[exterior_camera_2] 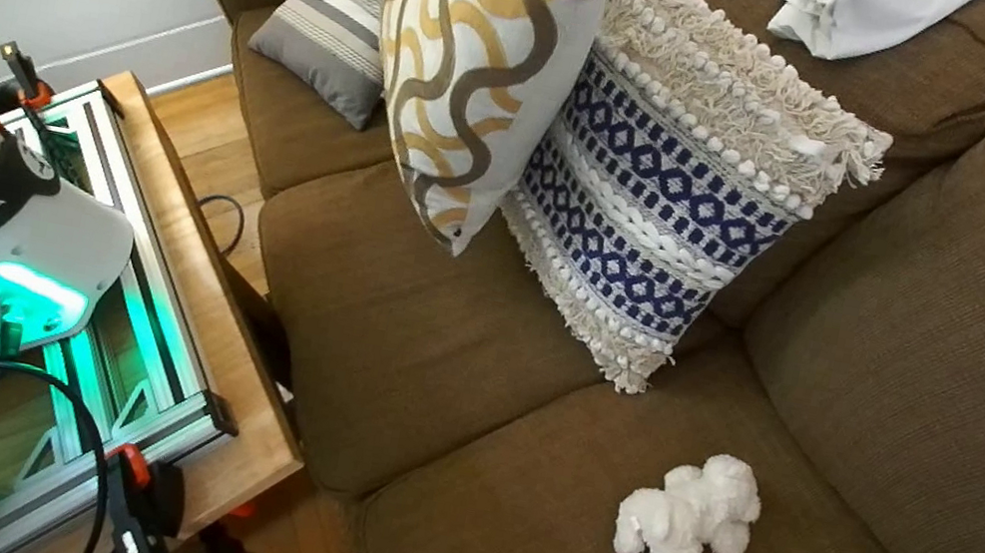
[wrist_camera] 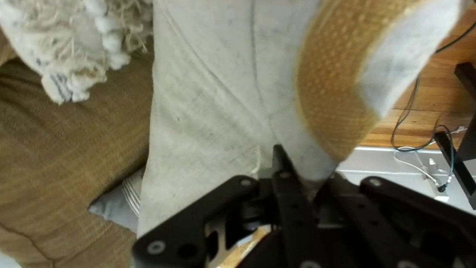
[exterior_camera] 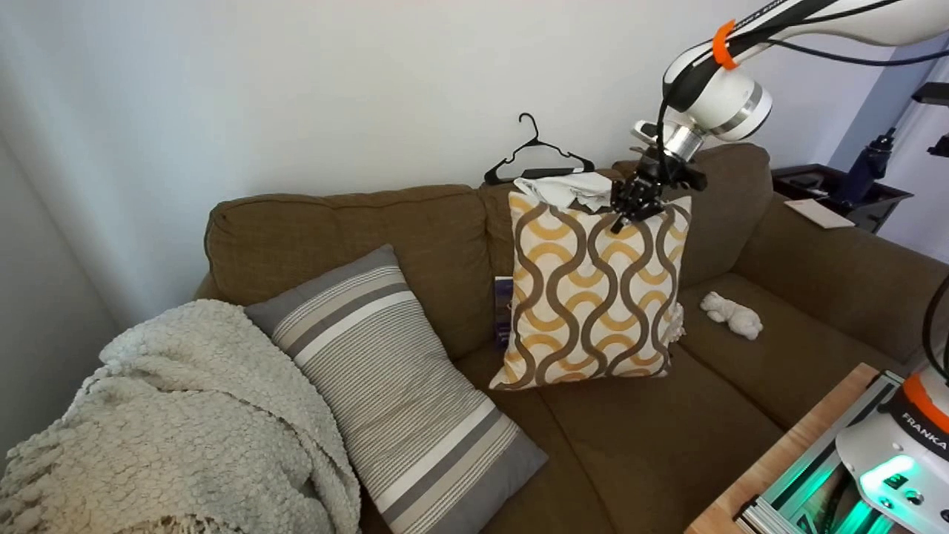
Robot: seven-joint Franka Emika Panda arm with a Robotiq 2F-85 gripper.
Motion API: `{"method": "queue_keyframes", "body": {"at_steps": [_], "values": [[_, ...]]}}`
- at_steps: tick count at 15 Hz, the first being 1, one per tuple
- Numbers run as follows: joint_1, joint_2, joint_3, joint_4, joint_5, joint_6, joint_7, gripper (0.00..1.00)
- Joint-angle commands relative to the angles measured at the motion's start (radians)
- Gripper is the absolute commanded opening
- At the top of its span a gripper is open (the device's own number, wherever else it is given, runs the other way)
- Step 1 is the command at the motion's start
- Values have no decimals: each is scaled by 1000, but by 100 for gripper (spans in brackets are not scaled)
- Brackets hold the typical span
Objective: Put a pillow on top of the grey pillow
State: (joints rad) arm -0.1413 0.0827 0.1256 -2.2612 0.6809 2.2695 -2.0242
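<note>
The hand pinches the ogee-patterned throw pillow up top. Left, a nubbly blanket touches the striped grey pillow.

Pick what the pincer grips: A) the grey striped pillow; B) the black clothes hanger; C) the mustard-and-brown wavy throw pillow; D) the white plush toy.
C: in the wrist view, the pincer is shut on the edge of the mustard-and-brown wavy throw pillow.
</note>
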Motion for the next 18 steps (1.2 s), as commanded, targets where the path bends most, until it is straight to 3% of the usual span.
{"method": "queue_keyframes", "body": {"at_steps": [1, 6, 10, 11, 13, 17, 18], "values": [[103, -106, -4, 53, -40, -29, 46, 2], [216, -45, 22, 285, -118, -103, 137, 2], [260, 81, 51, 515, -129, -146, 225, 2], [255, 14, 48, 372, -133, -84, 190, 9], [259, 67, 62, 452, -135, -108, 207, 9], [255, 105, 65, 483, -136, -111, 209, 9], [254, 106, 65, 483, -136, -111, 209, 2]]}}
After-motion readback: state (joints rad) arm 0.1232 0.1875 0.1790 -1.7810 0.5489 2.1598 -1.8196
